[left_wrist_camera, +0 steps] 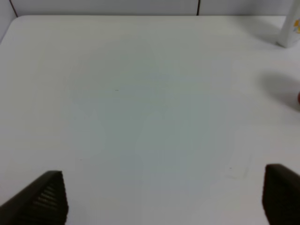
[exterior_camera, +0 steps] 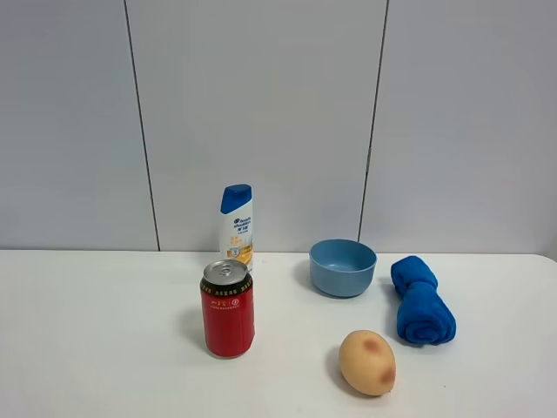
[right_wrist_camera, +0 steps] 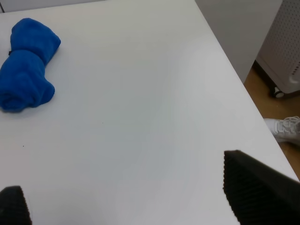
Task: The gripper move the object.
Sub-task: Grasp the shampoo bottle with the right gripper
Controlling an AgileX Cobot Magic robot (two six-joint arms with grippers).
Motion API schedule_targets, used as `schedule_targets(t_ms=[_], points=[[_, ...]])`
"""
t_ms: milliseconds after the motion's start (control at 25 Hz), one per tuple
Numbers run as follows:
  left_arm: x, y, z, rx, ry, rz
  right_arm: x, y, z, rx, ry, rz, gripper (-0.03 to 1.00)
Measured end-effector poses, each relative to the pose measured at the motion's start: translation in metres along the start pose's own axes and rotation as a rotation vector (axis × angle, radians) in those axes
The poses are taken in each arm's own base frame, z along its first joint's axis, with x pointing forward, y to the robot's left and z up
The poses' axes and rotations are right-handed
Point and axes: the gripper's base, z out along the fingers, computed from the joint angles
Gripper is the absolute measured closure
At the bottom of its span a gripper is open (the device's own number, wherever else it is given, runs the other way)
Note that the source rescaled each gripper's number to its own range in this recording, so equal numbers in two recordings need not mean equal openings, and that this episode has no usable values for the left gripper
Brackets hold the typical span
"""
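The object, a tall white shampoo bottle [exterior_camera: 237, 225] with a blue cap, is found upright at the back of the table [exterior_camera: 104, 348], close to the wall and left of centre. It is untouched by either arm. Its lower body is also seen at the far edge of the left wrist view [left_wrist_camera: 288, 33].

A red soda can [exterior_camera: 228, 309] stands directly in front of the bottle, hiding its base in the high view; whether the two touch cannot be told.

The left gripper [left_wrist_camera: 164, 197] is held over bare table with its jaws wide apart and nothing between them. The right gripper [right_wrist_camera: 133, 197] is likewise spread and empty, near the table's right edge. Neither arm is visible in the high view.

The step in hand is judged to be the approach; no grasp has been made. As the bottle lies on the left side, the left gripper is judged the better placed. A reach past or above the can is called for, with the jaws closed on the bottle's body without the can being knocked.

Count: one bottle, one can, one blue bowl [exterior_camera: 343, 274], one rolled blue towel [exterior_camera: 421, 300], one tan potato-like item [exterior_camera: 367, 362], two grippers.
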Motion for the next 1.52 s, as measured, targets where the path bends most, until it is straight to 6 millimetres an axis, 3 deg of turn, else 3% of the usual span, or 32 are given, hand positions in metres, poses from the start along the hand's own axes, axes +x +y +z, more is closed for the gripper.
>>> schedule_targets(t_ms=[40, 960, 1160, 1280, 1440, 1520], points=[[0.000, 0.000, 0.000, -0.001, 0.000, 0.000, 0.000, 0.000, 0.000, 0.000, 0.000, 0.000, 0.38], [0.000, 0.000, 0.000, -0.002, 0.000, 0.001, -0.002, 0.001, -0.002, -0.008, -0.009, 0.004, 0.38], [0.000, 0.000, 0.000, -0.002, 0.000, 0.001, -0.032, 0.003, -0.031, -0.050, -0.239, 0.025, 0.38], [0.000, 0.000, 0.000, -0.002, 0.000, 0.001, -0.062, 0.003, -0.054, -0.056, -0.357, 0.011, 0.38], [0.000, 0.000, 0.000, -0.002, 0.000, 0.001, -0.109, 0.011, -0.063, -0.117, -0.376, -0.105, 0.37], [0.000, 0.000, 0.000, -0.002, 0.000, 0.001, -0.132, 0.018, -0.059, -0.173, -0.366, -0.167, 0.30]])
